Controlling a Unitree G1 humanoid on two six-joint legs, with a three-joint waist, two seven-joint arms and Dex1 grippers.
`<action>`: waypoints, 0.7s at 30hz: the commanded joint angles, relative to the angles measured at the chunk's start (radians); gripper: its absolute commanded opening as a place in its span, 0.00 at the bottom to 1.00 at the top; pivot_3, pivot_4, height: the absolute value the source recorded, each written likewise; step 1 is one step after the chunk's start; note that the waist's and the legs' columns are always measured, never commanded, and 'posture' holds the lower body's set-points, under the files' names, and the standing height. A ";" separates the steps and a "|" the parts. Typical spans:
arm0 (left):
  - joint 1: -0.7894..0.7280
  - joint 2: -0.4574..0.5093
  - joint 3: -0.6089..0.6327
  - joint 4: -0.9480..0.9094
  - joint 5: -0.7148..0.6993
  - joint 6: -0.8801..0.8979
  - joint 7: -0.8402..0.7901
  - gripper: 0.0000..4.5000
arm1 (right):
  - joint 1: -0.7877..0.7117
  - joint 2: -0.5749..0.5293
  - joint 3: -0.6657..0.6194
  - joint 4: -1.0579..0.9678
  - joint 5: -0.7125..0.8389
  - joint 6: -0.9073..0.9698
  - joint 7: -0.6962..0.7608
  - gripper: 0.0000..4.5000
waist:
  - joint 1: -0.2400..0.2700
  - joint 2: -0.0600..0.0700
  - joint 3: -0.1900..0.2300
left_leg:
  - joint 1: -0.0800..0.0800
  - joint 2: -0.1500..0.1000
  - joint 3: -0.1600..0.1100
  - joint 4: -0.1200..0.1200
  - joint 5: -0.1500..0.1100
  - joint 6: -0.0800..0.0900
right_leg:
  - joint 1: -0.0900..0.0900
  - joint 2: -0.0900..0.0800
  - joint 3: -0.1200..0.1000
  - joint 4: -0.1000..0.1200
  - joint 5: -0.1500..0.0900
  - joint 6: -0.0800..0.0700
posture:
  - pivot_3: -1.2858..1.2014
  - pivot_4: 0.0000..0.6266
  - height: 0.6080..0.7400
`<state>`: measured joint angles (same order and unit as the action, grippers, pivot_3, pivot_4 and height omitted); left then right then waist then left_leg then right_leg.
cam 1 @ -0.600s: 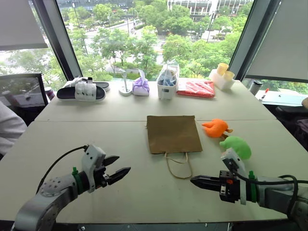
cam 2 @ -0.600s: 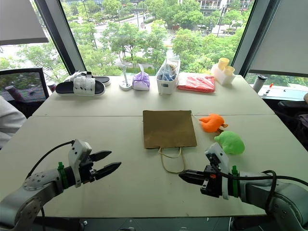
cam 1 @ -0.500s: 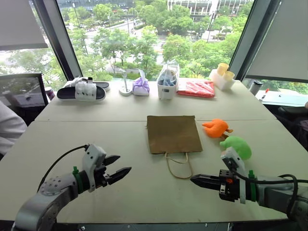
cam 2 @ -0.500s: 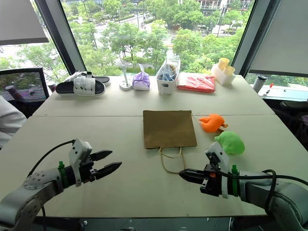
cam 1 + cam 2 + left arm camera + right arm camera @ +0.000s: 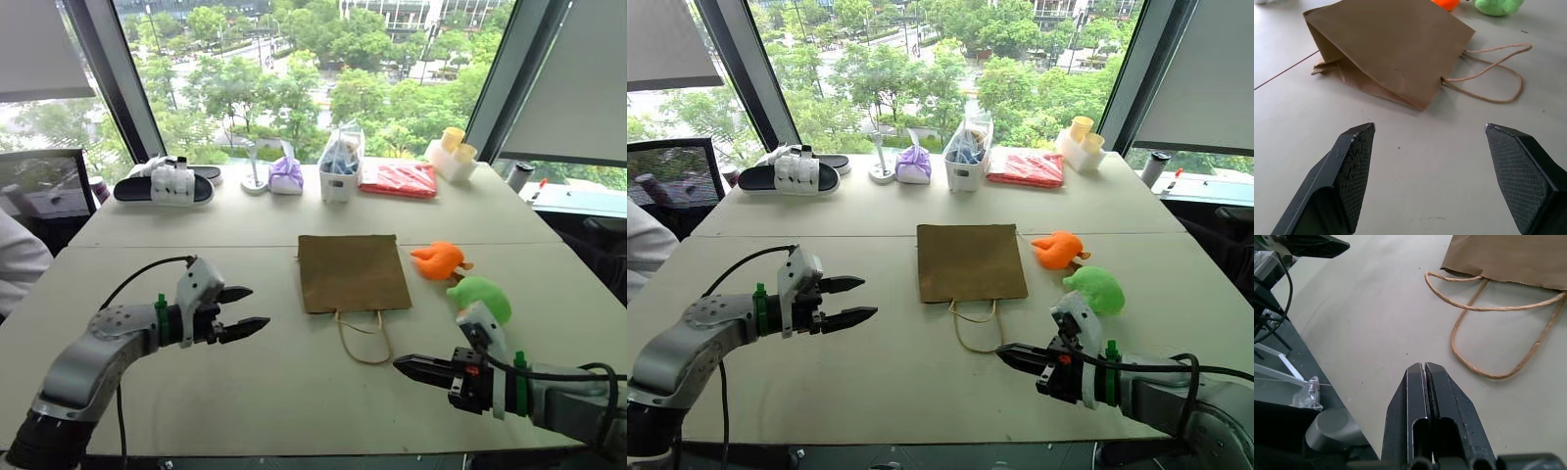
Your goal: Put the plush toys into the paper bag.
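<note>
The brown paper bag (image 5: pixel 354 272) lies flat on the pale surface (image 5: pixel 294 387) at mid-frame, its twisted-cord handles (image 5: pixel 362 336) trailing toward the bottom edge. Just right of it sits the orange plush toy (image 5: pixel 438 259), and the green plush toy (image 5: pixel 481 297) lies near it, lower right. The left gripper (image 5: pixel 247 309) hovers at lower left, well apart from the bag, fingers (image 5: pixel 1354 169) spread wide and empty. The right gripper (image 5: pixel 404 364) sits at lower right, below the green toy, fingers (image 5: pixel 1422 396) pressed together on nothing.
</note>
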<state>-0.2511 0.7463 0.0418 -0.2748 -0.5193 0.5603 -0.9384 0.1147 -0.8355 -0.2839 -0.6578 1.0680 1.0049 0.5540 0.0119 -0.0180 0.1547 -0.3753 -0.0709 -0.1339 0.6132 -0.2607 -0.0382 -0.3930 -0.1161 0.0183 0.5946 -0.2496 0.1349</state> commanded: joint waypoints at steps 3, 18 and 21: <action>-0.065 -0.022 -0.044 -0.001 0.016 -0.030 -0.031 0.82 | -0.004 0.005 -0.061 -0.016 0.009 -0.030 -0.030 0.00 | 0.004 0.000 0.000 | 0.000 0.000 0.000 0.001 0.000 0.000 | 0.001 0.000 0.000 0.000 0.000 0.000 | 0.52 0.24 1.00; -0.491 -0.378 -0.420 0.622 0.365 -0.565 -0.227 0.82 | 0.133 0.055 -0.180 -0.012 -0.059 -0.095 -0.052 0.00 | 0.026 -0.001 0.000 | 0.000 -0.001 0.003 0.001 0.000 0.000 | 0.001 0.001 -0.001 0.000 0.002 0.004 | 0.52 0.24 1.00; -0.535 -0.449 -0.433 0.742 0.388 -0.619 -0.246 0.82 | 0.173 0.088 -0.188 -0.038 -0.061 -0.112 -0.070 0.00 | 0.028 -0.001 0.000 | 0.000 -0.001 0.003 0.001 0.000 0.001 | 0.001 0.001 -0.001 0.000 0.002 0.004 | 0.52 0.24 1.00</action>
<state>-0.7595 0.3083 -0.3843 0.4408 -0.1454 -0.0169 -1.1701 0.2845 -0.7546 -0.4432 -0.6536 1.0026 0.9159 0.4920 0.0396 -0.0189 0.1551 -0.3754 -0.0724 -0.1310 0.6151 -0.2607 -0.0377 -0.3914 -0.1157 0.0175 0.5946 -0.2475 0.1395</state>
